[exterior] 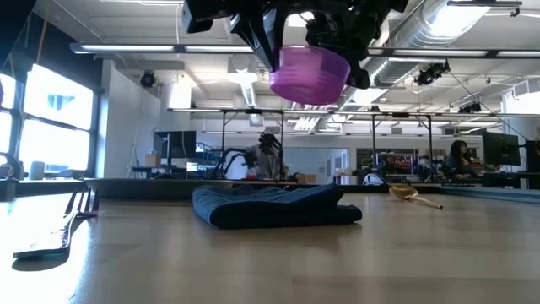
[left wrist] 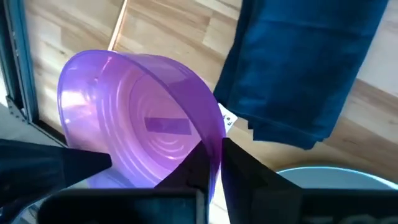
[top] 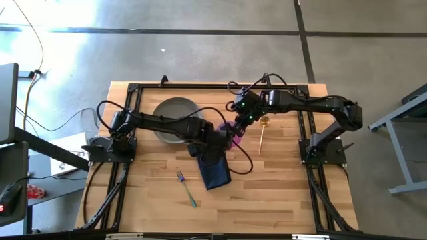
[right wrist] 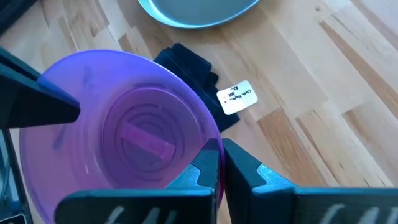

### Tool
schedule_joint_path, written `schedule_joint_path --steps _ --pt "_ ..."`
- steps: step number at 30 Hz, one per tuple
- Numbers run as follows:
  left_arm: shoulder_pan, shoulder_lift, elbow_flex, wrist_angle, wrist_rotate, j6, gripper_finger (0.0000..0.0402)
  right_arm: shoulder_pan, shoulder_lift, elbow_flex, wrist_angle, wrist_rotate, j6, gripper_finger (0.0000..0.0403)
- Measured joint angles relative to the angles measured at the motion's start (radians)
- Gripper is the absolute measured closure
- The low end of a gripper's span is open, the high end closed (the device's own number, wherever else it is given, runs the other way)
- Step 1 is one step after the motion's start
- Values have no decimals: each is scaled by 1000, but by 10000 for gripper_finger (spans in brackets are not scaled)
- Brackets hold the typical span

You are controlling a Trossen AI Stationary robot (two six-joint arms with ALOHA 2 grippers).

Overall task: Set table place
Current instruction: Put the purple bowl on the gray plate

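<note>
The small purple bowl [top: 233, 128] hangs in the air above the far end of the folded navy napkin [top: 215, 170], between my two grippers. My left gripper [left wrist: 214, 155] is shut on the bowl's rim on one side. My right gripper [right wrist: 221, 155] is shut on the rim on the opposite side. In the low view the bowl [exterior: 308, 74] is well above the napkin [exterior: 274, 207]. The grey plate [top: 175, 120] lies flat on the table at the far left of the bowl. The gold spoon [top: 263, 130] lies to its right. The teal-handled fork [top: 187, 189] lies near the front. My left gripper pinches the bowl's rim [left wrist: 208, 134], one finger inside the bowl and one outside. The bowl is lifted clear of the table, mouth up, slightly tilted. My right gripper pinches the bowl's rim [right wrist: 208, 134] on the side opposite the left gripper, one finger inside and one outside. The bowl is clear of the table.
The napkin carries a white tag [right wrist: 237, 98] at its far end. Black rails [top: 220, 85] frame the table. Bare wood lies at the front [top: 267, 200] and to the right of the spoon.
</note>
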Motion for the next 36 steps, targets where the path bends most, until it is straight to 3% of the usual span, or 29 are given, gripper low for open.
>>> schedule_joint_path --steps 8,15,23,30,36 --pt "0 0 2 -20 -11 -57 398 -1 -3 12 -11 -13 -37 388" --pt "1 -6 7 -21 -8 -82 401 0 -1 115 -102 -11 -63 317" --pt "2 -6 21 1 9 -113 401 23 -3 249 -287 145 -104 250" --pt "2 -5 21 -56 16 -162 401 25 -5 310 -389 178 -115 241" --pt "1 -5 20 -97 13 -213 401 25 -50 316 -506 277 -128 242"
